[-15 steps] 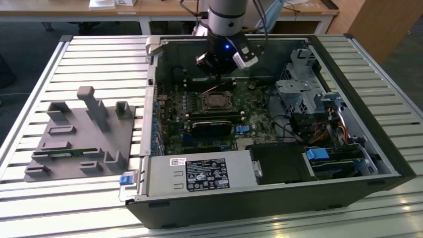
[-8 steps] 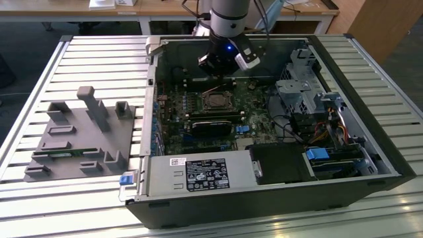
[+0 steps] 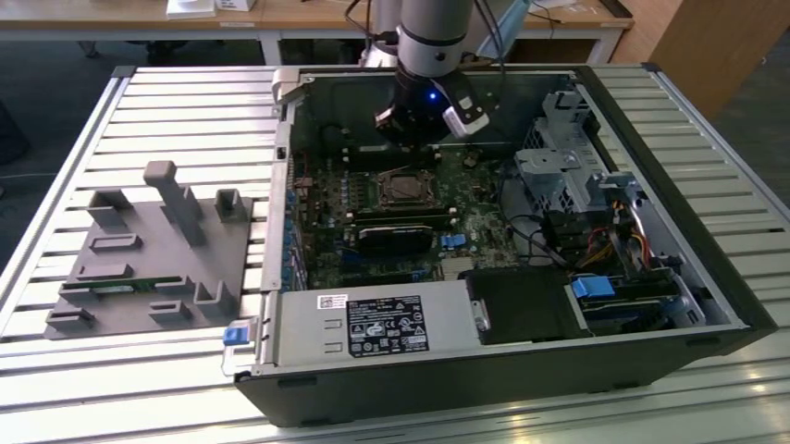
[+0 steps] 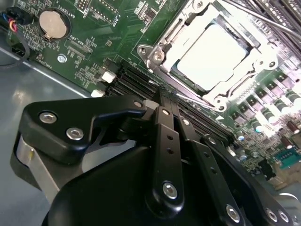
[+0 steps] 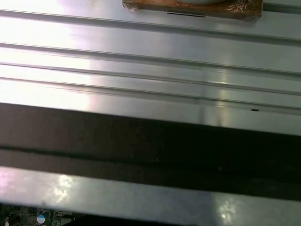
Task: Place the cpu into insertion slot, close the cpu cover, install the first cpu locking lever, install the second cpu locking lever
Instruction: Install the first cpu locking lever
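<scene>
The cpu [image 4: 214, 54] sits in its socket on the motherboard [image 4: 108, 52], flat, its pale metal top facing up. The cpu cover [image 4: 188, 28] lies closed over it, the shiny frame ringing the chip and the top showing through the window. In the exterior view the socket [image 3: 401, 188] is near the middle of the open case [image 3: 667, 305], slightly toward the far side.

The pincer [image 4: 162, 101] hangs just on the far side of the socket, above the board; in the second wrist view its black fingers [image 4: 164, 141] lie close together with nothing between them, so it is closed and empty. In the exterior view the arm [image 3: 432, 37] comes down from the far edge into the case.

Inside the case: a black card [image 3: 398, 231] lies just near of the socket, a drive cage [image 3: 561, 171] stands along the exterior view's right, and a grey power supply [image 3: 370, 326] fills the near left corner. A coin cell [image 4: 52, 23] shows on the board in the second wrist view. The case walls stand on all four sides; open room above the socket is bounded by the cage on the right and the far wall behind the arm.

The case rests on a slatted metal surface [image 3: 74, 324]. On the exterior view's left, well apart from the case, a grey fixture [image 3: 148, 259] with upright pegs lies on the surface. Beyond the far edge stands a wooden desk [image 3: 309, 18]. The first wrist view shows the ribbed slats [image 5: 150, 61] and a dark case edge [image 5: 150, 150].
</scene>
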You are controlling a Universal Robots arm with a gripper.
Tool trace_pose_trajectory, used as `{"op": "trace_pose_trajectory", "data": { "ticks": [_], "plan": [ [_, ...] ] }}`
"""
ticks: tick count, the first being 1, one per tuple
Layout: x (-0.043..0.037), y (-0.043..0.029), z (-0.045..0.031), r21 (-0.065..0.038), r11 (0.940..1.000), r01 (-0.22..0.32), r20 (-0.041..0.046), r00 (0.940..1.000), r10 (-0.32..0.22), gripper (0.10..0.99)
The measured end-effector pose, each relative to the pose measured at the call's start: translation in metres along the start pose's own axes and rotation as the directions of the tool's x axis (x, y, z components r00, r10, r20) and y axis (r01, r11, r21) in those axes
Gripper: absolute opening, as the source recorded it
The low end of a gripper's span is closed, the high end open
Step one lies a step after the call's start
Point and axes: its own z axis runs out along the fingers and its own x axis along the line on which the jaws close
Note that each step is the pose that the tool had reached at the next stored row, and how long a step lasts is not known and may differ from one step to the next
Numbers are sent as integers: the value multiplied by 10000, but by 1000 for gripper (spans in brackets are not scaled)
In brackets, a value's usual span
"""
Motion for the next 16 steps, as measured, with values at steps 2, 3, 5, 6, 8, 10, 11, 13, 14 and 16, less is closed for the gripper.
{"op": "trace_pose_trajectory", "data": {
  "ticks": [2, 3, 5, 6, 8, 10, 11, 13, 14, 16],
  "plan": [
    [-5, -3, 24, 0, 10000, -4, -2, 10000, 4, 106],
    [-6, -4, 32, 0, 10000, -6, -4, 10000, 6, 106],
    [-10, -5, 43, -1, 10000, -8, -10, 10000, 8, 106],
    [-14, -6, 50, -1, 10000, -9, -13, 10000, 9, 106],
    [-20, -8, 66, -2, 10000, -12, -18, 10000, 12, 106],
    [-25, -10, 81, -2, 10000, -14, -23, 10000, 14, 106],
    [-26, -11, 87, -2, 10000, -15, -25, 10000, 15, 106],
    [-28, -12, 97, -2, 10000, -16, -29, 10000, 16, 106],
    [-29, -12, 101, -3, 10000, -16, -30, 10000, 16, 106],
    [-30, -13, 103, 0, 10000, -17, -32, 10000, 17, 106]
  ]
}}
